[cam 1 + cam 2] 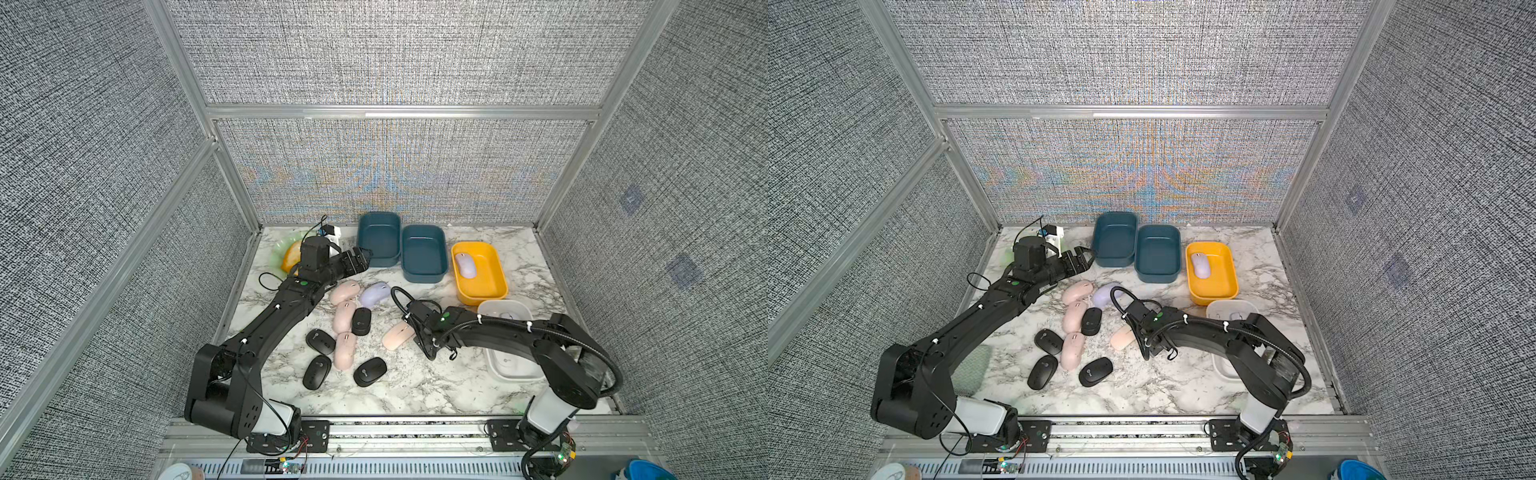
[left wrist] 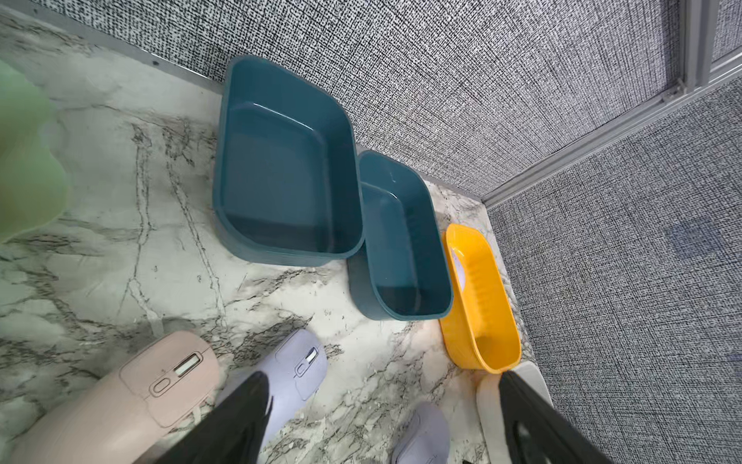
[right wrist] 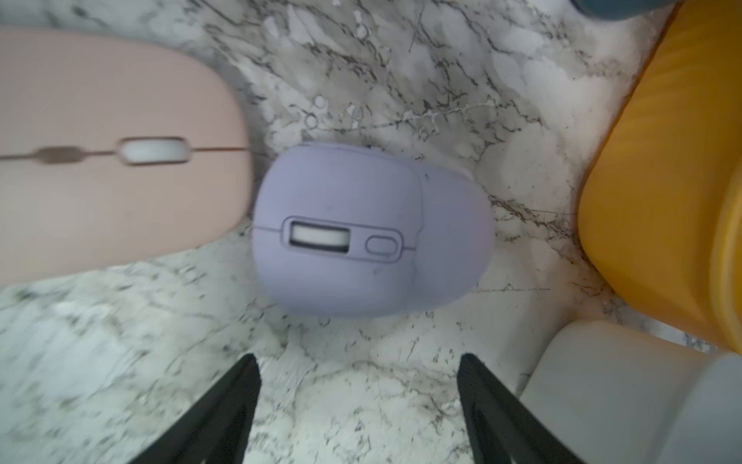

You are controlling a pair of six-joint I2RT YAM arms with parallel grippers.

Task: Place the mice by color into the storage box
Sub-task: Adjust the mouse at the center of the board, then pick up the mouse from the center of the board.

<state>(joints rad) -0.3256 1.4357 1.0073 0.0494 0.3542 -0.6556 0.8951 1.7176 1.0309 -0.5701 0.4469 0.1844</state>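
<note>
4 black mice (image 1: 361, 321), 4 pink mice (image 1: 345, 291), 3 lilac mice (image 3: 373, 229) counted; left claw (image 2: 381, 377) and right claw (image 3: 356, 357) held open, right positioned over 1 lilac.

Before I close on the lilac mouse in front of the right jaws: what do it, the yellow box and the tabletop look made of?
Lilac mouse: probably plastic, matte; no glare, moulded seams, faint scuffs.
Yellow box: moulded plastic, slight sheen; rounded corners, fine ribbing on its wall.
Tabletop: marble-patterned, smooth; real stone or printed laminate, I cannot tell.
</note>
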